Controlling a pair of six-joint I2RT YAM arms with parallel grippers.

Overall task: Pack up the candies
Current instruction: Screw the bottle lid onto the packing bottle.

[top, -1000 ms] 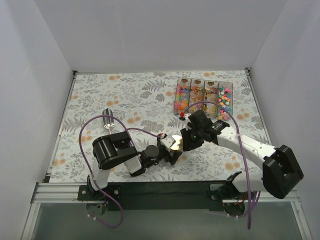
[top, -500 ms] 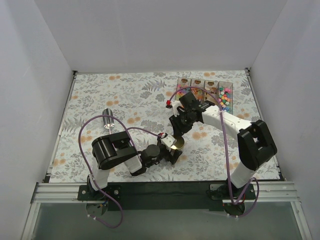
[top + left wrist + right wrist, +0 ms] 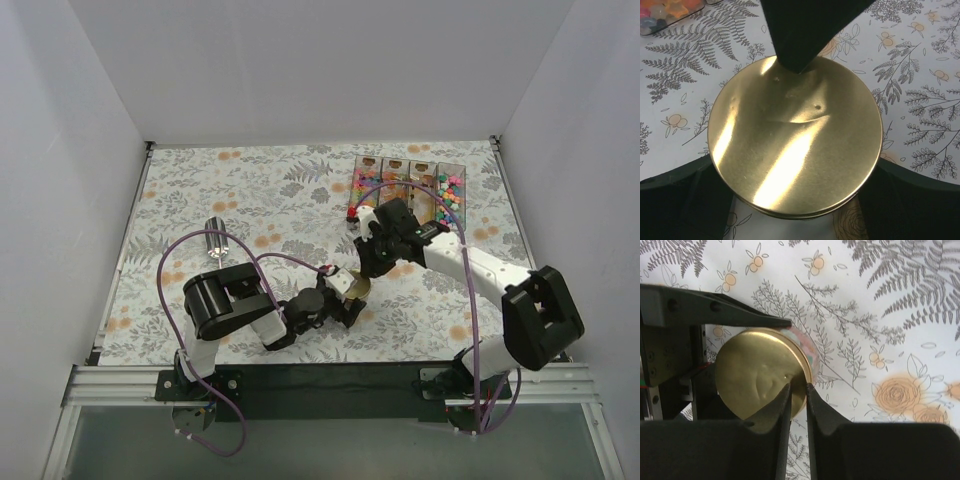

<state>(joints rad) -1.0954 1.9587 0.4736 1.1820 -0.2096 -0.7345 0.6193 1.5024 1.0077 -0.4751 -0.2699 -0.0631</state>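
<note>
A round tin with a gold lid [image 3: 352, 288] sits low on the patterned cloth. My left gripper [image 3: 348, 298] is shut on its sides. The lid [image 3: 795, 135] fills the left wrist view, with my left gripper [image 3: 795, 202] around it. My right gripper [image 3: 363, 268] is over the tin's far edge. In the right wrist view it [image 3: 797, 390] is almost shut, its fingertips at the rim of the lid [image 3: 760, 375]. The candies [image 3: 450, 198] lie in several clear boxes at the back right. A few candies show in the left wrist view [image 3: 660, 10].
A shiny metal object [image 3: 217, 241] lies on the cloth at the left. White walls enclose the table on three sides. The row of clear boxes [image 3: 405, 188] stands just behind my right arm. A purple cable loops over the left arm.
My right arm has swung its elbow in and back while its gripper stayed at the tin's lid, shifting slightly. The left arm and the tin have not moved.
</note>
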